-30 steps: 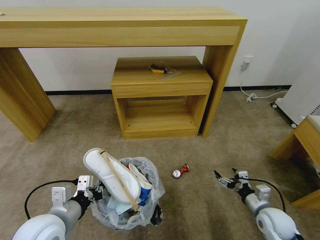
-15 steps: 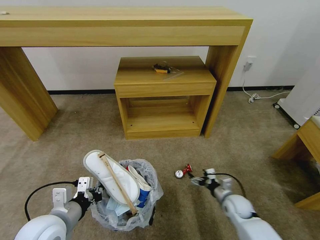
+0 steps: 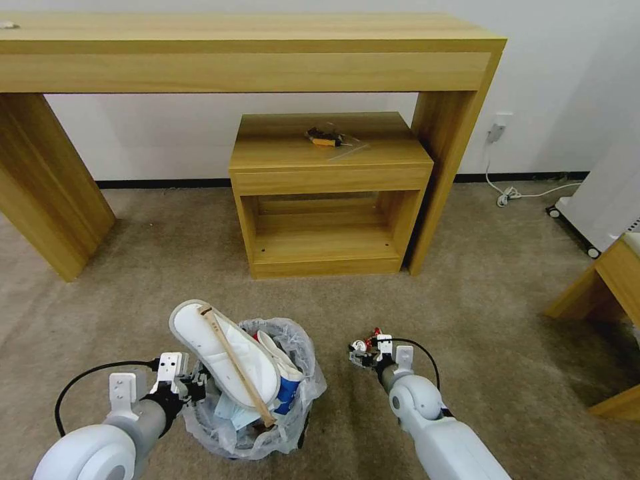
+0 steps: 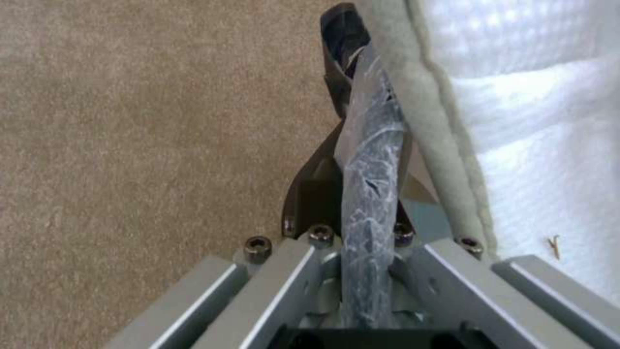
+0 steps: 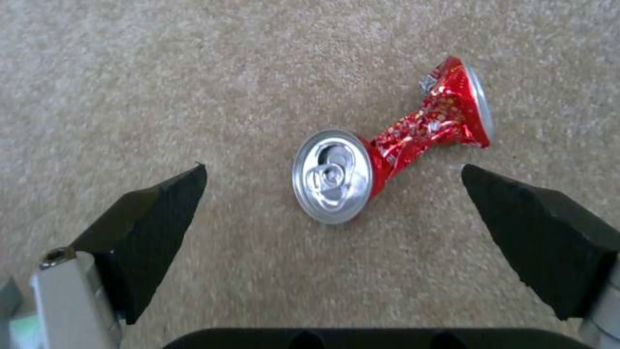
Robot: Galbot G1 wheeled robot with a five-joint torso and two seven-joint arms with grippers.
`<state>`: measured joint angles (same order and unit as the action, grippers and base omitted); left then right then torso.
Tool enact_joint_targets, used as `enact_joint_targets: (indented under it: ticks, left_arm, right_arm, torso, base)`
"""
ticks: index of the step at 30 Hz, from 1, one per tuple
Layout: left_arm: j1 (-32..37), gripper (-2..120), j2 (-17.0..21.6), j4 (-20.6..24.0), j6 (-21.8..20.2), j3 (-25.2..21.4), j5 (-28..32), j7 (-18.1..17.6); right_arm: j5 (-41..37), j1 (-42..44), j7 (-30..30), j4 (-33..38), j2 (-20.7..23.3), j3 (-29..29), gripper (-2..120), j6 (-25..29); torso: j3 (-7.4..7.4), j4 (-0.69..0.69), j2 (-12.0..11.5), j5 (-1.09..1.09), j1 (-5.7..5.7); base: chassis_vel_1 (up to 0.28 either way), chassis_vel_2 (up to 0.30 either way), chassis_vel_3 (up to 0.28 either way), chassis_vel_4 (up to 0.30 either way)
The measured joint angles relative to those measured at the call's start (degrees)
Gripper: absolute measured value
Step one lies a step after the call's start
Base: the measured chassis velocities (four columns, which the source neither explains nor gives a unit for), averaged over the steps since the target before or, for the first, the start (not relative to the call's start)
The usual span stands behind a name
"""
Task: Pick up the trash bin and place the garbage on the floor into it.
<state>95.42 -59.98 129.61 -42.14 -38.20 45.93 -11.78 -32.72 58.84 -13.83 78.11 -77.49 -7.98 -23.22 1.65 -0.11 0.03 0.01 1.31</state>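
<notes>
The left gripper (image 3: pixel 192 387) sits low at the robot's left, its fingers clamped on the bag-lined rim of the trash bin (image 3: pixel 257 427); the left wrist view shows the dark fingers (image 4: pixel 323 194) pinching crinkled plastic over the rim, hard against a white slipper (image 4: pixel 542 121). The bin stands on the floor (image 3: pixel 500 300), beige carpet, crammed full: the slipper (image 3: pixel 223 350) sticks up and leans over the rim toward the gripper, a wooden stick (image 3: pixel 237 373) lies slantwise across its sole, and a blue paper cup (image 3: pixel 288 390) is wedged beside it. To the right of the bin, the right gripper (image 3: pixel 363 352) reaches down over the crushed red can (image 3: pixel 370 339), the arm covering most of the can from the head camera. In the right wrist view the can (image 5: pixel 394 165) lies on its side on the carpet between the spread black fingers (image 5: pixel 155 208), which stand wide apart and touch nothing. Behind, a small wooden side table (image 3: pixel 327 193) with a few small objects on top sits under a long wooden desk (image 3: pixel 240 53), and a white cable (image 3: pixel 513 193) lies by the wall at far right.
</notes>
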Motion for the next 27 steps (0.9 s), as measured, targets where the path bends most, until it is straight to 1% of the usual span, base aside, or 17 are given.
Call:
enact_joint_targets:
  ticks: [1, 3, 7, 17, 18, 19, 20, 23, 24, 26, 27]
  left_arm:
    - [0.0, 0, 0.0, 0.0, 0.0, 0.0, 0.0, 0.0]
    - [-0.09, 0, 0.16, -0.18, 0.0, 0.04, 0.01, 0.1]
    - [-0.11, 0, 0.3, -0.23, 0.0, 0.04, 0.06, 0.16]
    - [-0.28, 0, 0.69, -0.57, 0.0, -0.19, 0.21, 0.48]
    - [-0.31, 0, 0.7, -0.58, -0.01, -0.19, 0.21, 0.48]
    - [-0.35, 0, 0.72, -0.58, 0.0, -0.19, 0.24, 0.51]
    - [-0.35, 0, 0.72, -0.58, 0.0, -0.19, 0.24, 0.51]
    - [-0.36, 0, 0.74, -0.58, 0.0, -0.23, 0.28, 0.55]
    - [-0.36, 0, 0.74, -0.58, 0.0, -0.23, 0.28, 0.55]
    - [-0.35, 0, 0.79, -0.55, 0.0, -0.37, 0.33, 0.7]
    - [-0.35, 0, 0.79, -0.55, 0.0, -0.37, 0.33, 0.7]
  right_arm:
    - [0.0, 0.0, 0.0, 0.0, 0.0, 0.0, 100, 0.0]
    - [-0.79, -1.65, -1.56, -2.41, -1.12, 0.1, 100, -0.64]
    - [-1.13, -3.11, -2.73, -4.99, -2.22, 0.13, 100, -0.9]
    - [-1.59, -5.57, -2.35, -10.0, -3.87, 0.22, 98, -0.95]
    - [-1.58, -5.8, -2.33, -10.59, -4.05, 0.23, 96, -0.94]
    - [-1.54, -6.2, -2.31, -11.65, -4.39, 0.25, 92, -0.85]
    - [-1.54, -6.2, -2.31, -11.65, -4.39, 0.25, 92, -0.85]
    - [-1.25, -6.9, -2.14, -13.51, -4.94, 0.25, 77, -0.47]
    - [-1.25, -6.9, -2.14, -13.51, -4.94, 0.25, 77, -0.47]
    - [-0.98, -7.18, -1.95, -14.46, -5.17, 0.25, 68, -0.09]
    - [-0.98, -7.18, -1.95, -14.46, -5.17, 0.25, 68, -0.09]
  torso:
    - [0.0, 0.0, 0.0, 0.0, 0.0]
    - [0.0, 0.0, 0.0, 0.0, 0.0]
    - [0.0, 0.0, 0.0, 0.0, 0.0]
    - [-0.01, 0.0, 0.0, 0.0, 0.0]
    - [0.0, 0.0, 0.0, 0.0, 0.0]
    - [0.0, 0.0, 0.0, 0.0, 0.0]
    - [0.0, 0.0, 0.0, 0.0, 0.0]
    - [0.0, 0.0, 0.0, 0.0, 0.0]
    - [0.0, 0.0, 0.0, 0.0, 0.0]
    - [0.0, 0.0, 0.0, 0.0, 0.0]
    - [0.0, 0.0, 0.0, 0.0, 0.0]
  base:
    - [0.0, 0.0, 0.0, 0.0]
    - [0.0, 0.0, 0.0, 0.0]
    - [0.0, 0.0, 0.0, 0.0]
    - [0.0, 0.0, 0.0, 0.0]
    - [0.0, 0.0, 0.0, 0.0]
    - [0.0, 0.0, 0.0, 0.0]
    - [0.0, 0.0, 0.0, 0.0]
    - [0.0, 0.0, 0.0, 0.0]
    - [0.0, 0.0, 0.0, 0.0]
    - [0.0, 0.0, 0.0, 0.0]
    - [0.0, 0.0, 0.0, 0.0]
